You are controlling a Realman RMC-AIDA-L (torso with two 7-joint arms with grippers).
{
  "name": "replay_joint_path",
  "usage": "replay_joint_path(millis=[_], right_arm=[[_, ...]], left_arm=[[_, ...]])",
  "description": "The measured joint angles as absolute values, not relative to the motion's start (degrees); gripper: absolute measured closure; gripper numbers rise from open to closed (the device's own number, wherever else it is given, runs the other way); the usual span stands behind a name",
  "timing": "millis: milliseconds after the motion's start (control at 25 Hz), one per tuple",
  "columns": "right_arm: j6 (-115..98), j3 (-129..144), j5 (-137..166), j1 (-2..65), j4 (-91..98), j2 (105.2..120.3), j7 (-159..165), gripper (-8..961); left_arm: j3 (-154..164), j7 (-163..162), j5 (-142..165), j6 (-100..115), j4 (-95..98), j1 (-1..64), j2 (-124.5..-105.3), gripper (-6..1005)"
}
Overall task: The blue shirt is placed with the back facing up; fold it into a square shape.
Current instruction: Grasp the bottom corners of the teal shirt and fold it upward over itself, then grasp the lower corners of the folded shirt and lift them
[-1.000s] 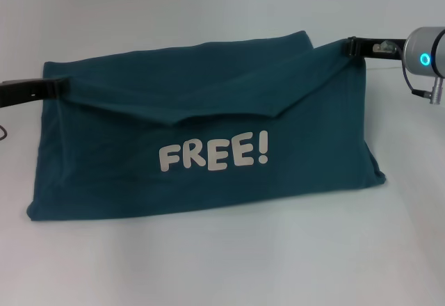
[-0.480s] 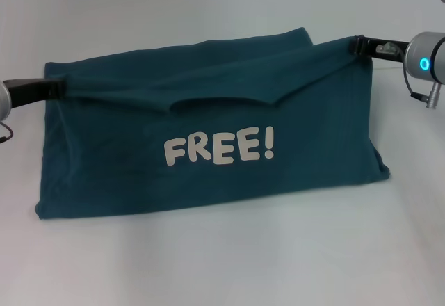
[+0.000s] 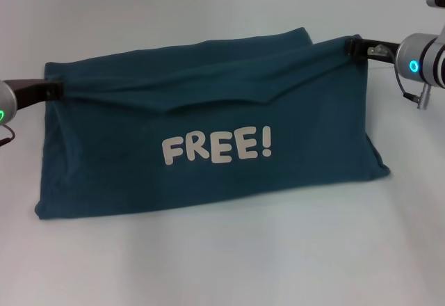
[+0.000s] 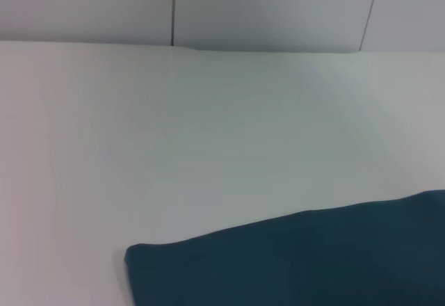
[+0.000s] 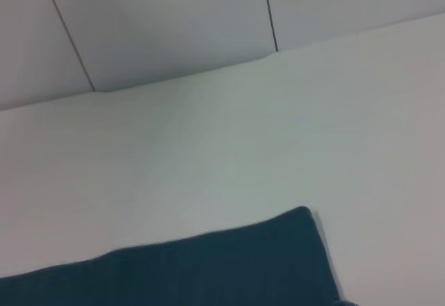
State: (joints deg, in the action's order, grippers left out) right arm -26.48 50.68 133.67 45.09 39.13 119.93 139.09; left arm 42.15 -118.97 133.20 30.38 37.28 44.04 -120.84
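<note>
The blue shirt [image 3: 208, 146] is held partly lifted off the white table [image 3: 222, 264], "FREE!" lettering [image 3: 217, 149] facing the head camera. Its 9 o'clock corner is pinched by the left gripper [image 3: 50, 91], its 2 o'clock corner by the right gripper [image 3: 356, 47].
</note>
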Motion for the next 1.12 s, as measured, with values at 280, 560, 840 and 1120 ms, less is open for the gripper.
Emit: replay_joint_path(millis=[280,560,840,1120], right_arm=[[-23.70,52.83,131.83,45.15,38.76,119.74,138.96,788],[-23.40,53.46,131.83,45.32,38.69,119.63,138.95,541],[-23.94,53.96,132.07,45.23,38.16,119.63,138.95,239],[-33.98,54.06,132.52,43.89,42.99,118.11,138.25,66]], left_arm=[[42.63,-119.07,133.06,26.55,36.54,44.15,-121.37,813],[42.70,-118.96,133.30,26.42,36.14,44.37,-121.09,621],[42.02,-120.40,133.19,28.49,36.03,43.82,-119.96,305],[37.51,-134.10,141.98,51.71,43.56,41.47,-117.12,117]])
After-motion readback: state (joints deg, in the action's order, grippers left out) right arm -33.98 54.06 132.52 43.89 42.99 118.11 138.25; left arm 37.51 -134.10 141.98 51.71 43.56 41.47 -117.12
